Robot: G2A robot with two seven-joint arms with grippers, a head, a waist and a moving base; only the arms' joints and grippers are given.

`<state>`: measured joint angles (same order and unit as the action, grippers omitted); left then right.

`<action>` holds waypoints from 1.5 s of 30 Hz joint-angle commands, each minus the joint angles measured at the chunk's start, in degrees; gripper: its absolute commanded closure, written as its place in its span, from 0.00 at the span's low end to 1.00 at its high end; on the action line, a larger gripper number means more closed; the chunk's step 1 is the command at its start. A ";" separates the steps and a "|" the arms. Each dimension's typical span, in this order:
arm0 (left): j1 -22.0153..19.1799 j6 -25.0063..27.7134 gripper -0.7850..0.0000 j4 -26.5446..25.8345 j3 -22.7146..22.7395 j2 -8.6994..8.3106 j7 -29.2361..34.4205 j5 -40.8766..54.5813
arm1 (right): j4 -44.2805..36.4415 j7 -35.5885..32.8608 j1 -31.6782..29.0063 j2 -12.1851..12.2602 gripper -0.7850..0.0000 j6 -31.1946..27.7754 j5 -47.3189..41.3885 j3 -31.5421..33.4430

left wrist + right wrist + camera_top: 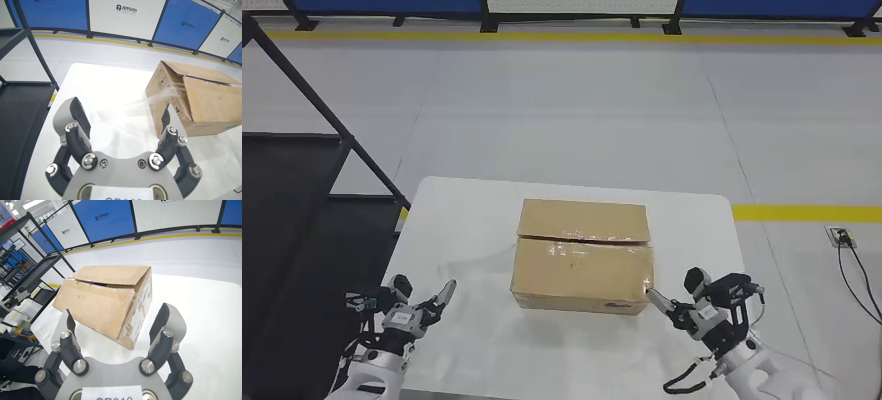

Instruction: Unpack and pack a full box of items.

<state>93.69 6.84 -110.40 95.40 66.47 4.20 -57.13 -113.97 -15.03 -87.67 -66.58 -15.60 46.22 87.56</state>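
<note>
A brown cardboard box (583, 256) sits in the middle of the white table (472, 220), its top flaps folded down with a dark slit between them. A strip of clear tape hangs off one end of the cardboard box (206, 100). My left gripper (422, 300) stands open near the table's front left corner, apart from the box. My right gripper (674, 303) is open too, close to the box's front right corner; in the right wrist view the cardboard box (105, 298) lies just beyond the right gripper (117, 317).
A black metal shelf frame (302, 170) stands to the left of the table. Bare tabletop lies on both sides of the box. Blue and white partition panels (121, 19) line the far side of the floor.
</note>
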 commanded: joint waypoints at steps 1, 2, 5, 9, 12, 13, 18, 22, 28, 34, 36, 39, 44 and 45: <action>-1.62 0.42 0.00 -0.23 -0.69 0.04 1.18 0.52 | 3.09 -1.73 3.30 -0.05 0.00 -1.86 -11.44 0.11; -2.24 1.03 0.00 -0.29 -1.01 0.05 1.99 1.40 | 4.46 -2.33 4.95 -0.04 0.00 -1.94 -12.83 0.43; -4.03 2.02 0.00 -0.44 -1.22 0.04 3.74 2.97 | 8.91 -7.29 9.60 -0.07 0.00 -4.47 -22.33 -0.40; -5.39 3.55 0.00 -0.15 -1.52 0.09 5.53 6.55 | 15.79 -14.39 16.25 0.15 0.00 -6.63 -27.62 -1.35; -5.74 4.62 0.00 0.11 -1.03 0.08 7.17 10.05 | 20.03 -18.48 19.82 0.27 0.00 -8.81 -31.39 -2.18; -5.76 5.12 0.00 0.20 -0.84 0.07 7.68 11.26 | 21.42 -19.45 20.86 0.29 0.00 -9.18 -32.08 -2.52; -5.54 5.87 0.00 0.17 0.52 0.01 9.66 15.86 | 26.82 -23.07 24.93 0.29 0.00 -11.85 -35.40 -4.61; -5.29 5.56 0.00 -0.43 1.15 -0.03 10.20 16.69 | 30.32 -26.50 27.50 0.37 0.00 -13.65 -38.29 -5.85; -4.88 5.00 0.00 -1.23 0.73 0.03 10.17 16.94 | 32.09 -34.21 28.71 0.84 0.00 -18.59 -50.79 -5.31; -5.60 4.60 0.00 -2.02 -0.93 0.10 10.98 16.52 | 30.42 -48.02 27.55 2.02 0.00 -22.21 -66.41 -3.19; -5.96 4.24 0.00 -2.26 -1.48 0.14 11.02 16.20 | 28.75 -51.81 26.80 2.48 0.00 -21.84 -69.58 -2.77; -6.48 4.31 0.00 -2.60 -2.13 0.15 11.46 16.08 | 24.51 -53.85 25.14 3.37 0.00 -19.81 -70.23 -2.73; -6.95 7.82 0.00 -2.91 -3.20 -0.13 14.43 13.89 | 19.06 -54.28 21.74 5.28 0.00 -19.39 -64.94 -4.05; -7.05 9.09 0.00 -2.71 -3.36 -0.24 15.23 13.19 | 18.51 -53.99 21.17 5.69 0.00 -19.68 -63.41 -4.50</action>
<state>86.70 14.26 -113.32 92.32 66.37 18.35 -42.95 -94.91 -69.35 -65.86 -61.33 -34.95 -18.92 83.52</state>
